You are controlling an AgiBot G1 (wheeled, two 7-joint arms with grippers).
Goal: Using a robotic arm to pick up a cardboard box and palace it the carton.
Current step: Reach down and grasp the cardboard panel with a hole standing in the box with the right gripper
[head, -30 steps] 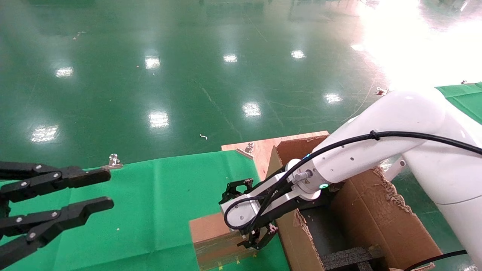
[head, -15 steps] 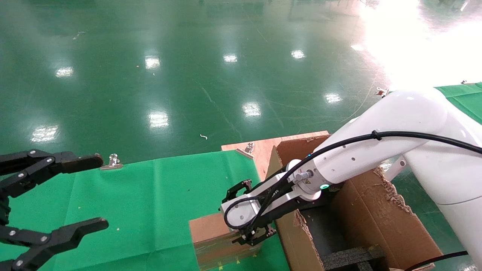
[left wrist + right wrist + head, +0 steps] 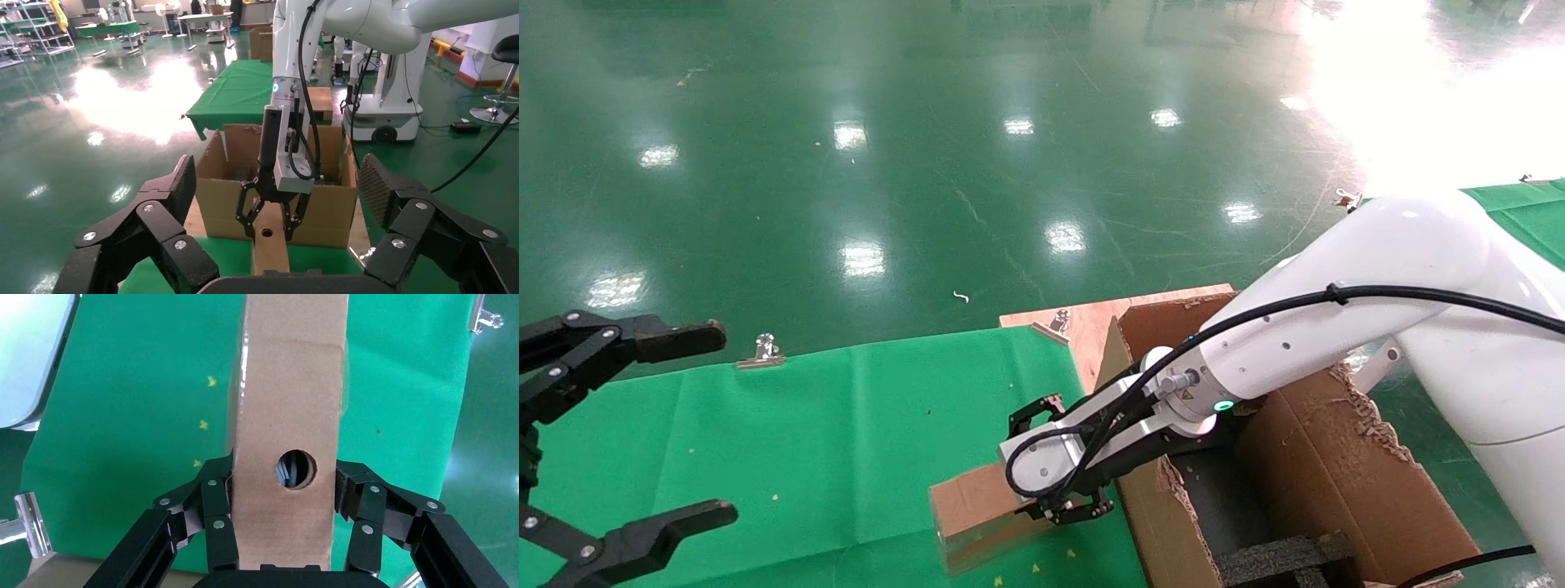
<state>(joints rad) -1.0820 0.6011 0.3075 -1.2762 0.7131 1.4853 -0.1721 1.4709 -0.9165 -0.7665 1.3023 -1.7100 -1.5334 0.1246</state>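
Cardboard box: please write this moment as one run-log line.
right gripper: shut on cardboard box | left gripper: open, idle | carton: beside

Right arm: the glossy white robotic arm [image 3: 1336,327] with green ring light reaches forward and down, black cable looped along it.
Right gripper: the black linkage-finger gripper [image 3: 284,496] is clamped on the small brown cardboard box [image 3: 287,416], one finger on each side face.
Left gripper: the black left gripper [image 3: 617,441] hangs well apart to that side, fingers spread wide, holding nothing.

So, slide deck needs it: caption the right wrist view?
Right pincer clamps the cardboard box over the green cloth.
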